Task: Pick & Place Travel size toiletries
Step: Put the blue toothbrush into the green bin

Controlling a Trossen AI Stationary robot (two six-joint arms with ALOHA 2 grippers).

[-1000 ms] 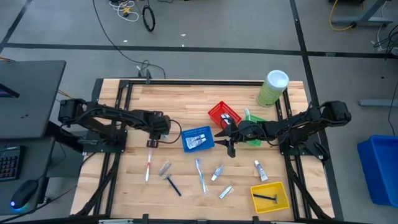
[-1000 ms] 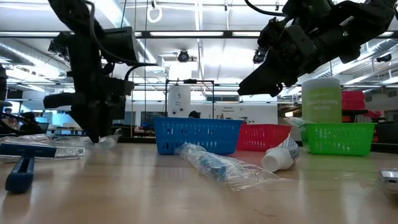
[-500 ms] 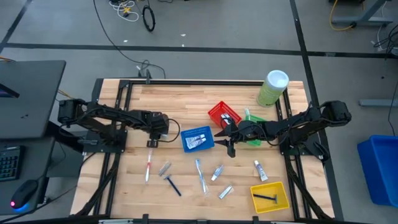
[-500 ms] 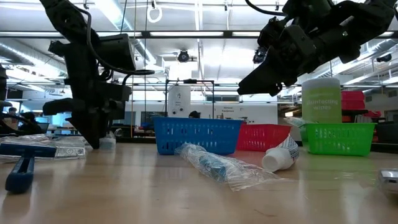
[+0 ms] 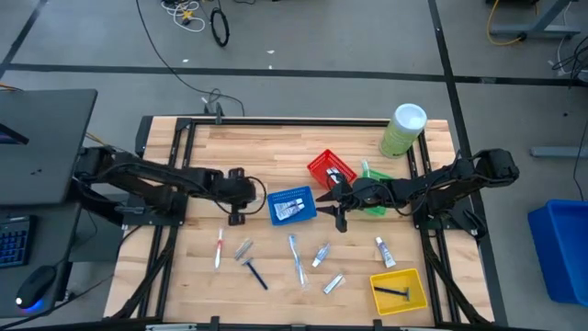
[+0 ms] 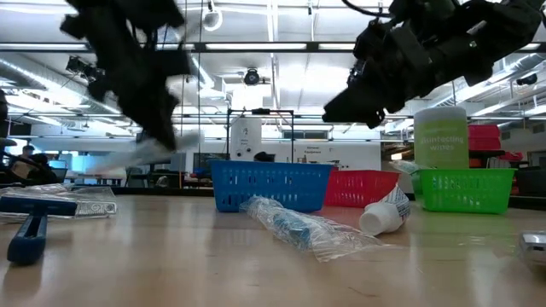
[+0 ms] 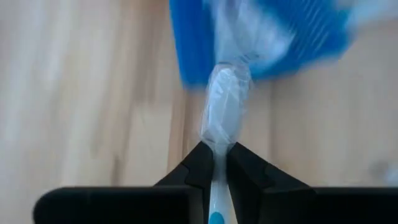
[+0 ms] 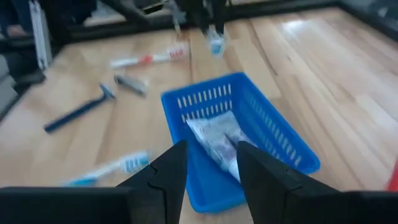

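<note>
Left pincer (image 7: 214, 163) clamped on wrapped toothbrush (image 7: 222, 118) beside blue basket (image 5: 292, 206); right pincer (image 8: 211, 163) apart.

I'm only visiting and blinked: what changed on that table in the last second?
The left gripper, shut on a wrapped toothbrush, lifted it off the wood and swung toward the blue mesh basket. The right gripper kept hovering open beside that basket; the other toiletries stayed put.

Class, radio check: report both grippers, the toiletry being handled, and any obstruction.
Left gripper shut on wrapped toothbrush, beside blue basket. Right gripper open, empty, above that basket. Nothing in the way.
</note>
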